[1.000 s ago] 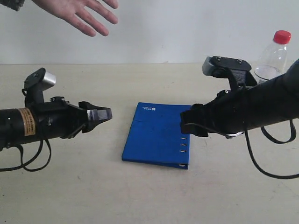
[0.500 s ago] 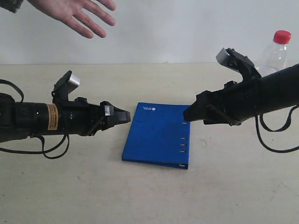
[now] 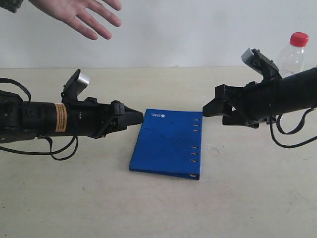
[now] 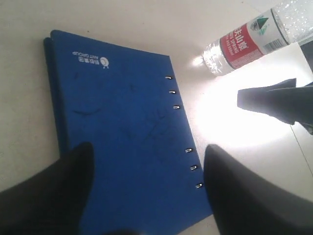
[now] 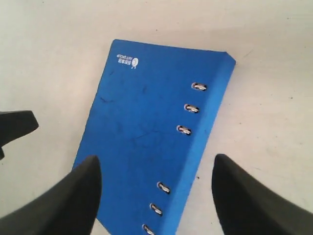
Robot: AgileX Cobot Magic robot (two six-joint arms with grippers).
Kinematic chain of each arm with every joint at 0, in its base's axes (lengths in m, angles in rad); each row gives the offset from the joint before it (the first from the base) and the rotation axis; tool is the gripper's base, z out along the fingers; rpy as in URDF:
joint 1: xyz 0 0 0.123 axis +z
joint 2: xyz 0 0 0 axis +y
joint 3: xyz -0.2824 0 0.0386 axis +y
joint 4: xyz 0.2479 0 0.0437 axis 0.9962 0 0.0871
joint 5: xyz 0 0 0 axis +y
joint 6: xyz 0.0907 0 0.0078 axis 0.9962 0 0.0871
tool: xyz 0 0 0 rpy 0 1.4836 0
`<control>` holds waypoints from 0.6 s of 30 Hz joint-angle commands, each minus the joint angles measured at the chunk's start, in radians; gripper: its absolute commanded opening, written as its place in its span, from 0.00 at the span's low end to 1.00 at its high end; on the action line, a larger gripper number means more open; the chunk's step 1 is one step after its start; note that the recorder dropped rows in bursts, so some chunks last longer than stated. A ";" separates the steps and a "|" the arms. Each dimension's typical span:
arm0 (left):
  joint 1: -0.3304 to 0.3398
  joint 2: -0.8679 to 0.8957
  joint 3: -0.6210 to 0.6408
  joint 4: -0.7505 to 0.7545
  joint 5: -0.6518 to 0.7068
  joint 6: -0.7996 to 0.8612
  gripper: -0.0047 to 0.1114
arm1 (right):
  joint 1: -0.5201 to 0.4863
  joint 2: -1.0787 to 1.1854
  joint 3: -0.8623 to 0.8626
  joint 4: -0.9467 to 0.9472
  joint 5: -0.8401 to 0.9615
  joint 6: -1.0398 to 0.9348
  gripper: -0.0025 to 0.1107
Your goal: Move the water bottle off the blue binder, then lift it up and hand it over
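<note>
The blue binder (image 3: 166,146) lies flat in the middle of the table, its metal rings along its right edge. The water bottle (image 3: 292,53) stands upright at the back right, off the binder, its lower part hidden behind the right arm. My left gripper (image 3: 137,117) hovers open at the binder's far left corner. My right gripper (image 3: 208,107) hovers open at its far right corner. Both wrist views show the binder (image 4: 122,122) (image 5: 146,127) beneath spread fingers (image 4: 244,191) (image 5: 63,200) that hold nothing. The left wrist view also shows the bottle (image 4: 249,36), red-and-white label visible.
A person's open hand (image 3: 81,15) hangs palm down at the top left, above the left arm. Black cables loop under both arms. A pale wall runs behind the beige table (image 3: 158,208).
My left arm has reached right, its gripper now at the binder's corner. My right gripper has moved toward the back of the table, to the binder's far right corner. The hand shifted slightly left.
</note>
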 commanded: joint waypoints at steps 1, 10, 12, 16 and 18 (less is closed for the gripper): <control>-0.005 0.022 -0.026 0.029 -0.021 -0.058 0.57 | -0.008 0.066 -0.006 -0.074 0.035 0.036 0.55; -0.005 0.116 -0.095 0.189 -0.021 -0.241 0.57 | -0.008 0.210 -0.031 -0.076 0.119 -0.034 0.55; -0.005 0.121 -0.095 0.194 -0.012 -0.241 0.57 | -0.008 0.225 -0.035 -0.073 0.111 -0.045 0.55; -0.005 0.121 -0.103 0.200 -0.006 -0.241 0.57 | -0.008 0.265 -0.035 -0.057 0.083 -0.069 0.55; -0.005 0.121 -0.108 0.203 -0.006 -0.241 0.57 | -0.008 0.292 -0.035 -0.037 0.106 -0.105 0.55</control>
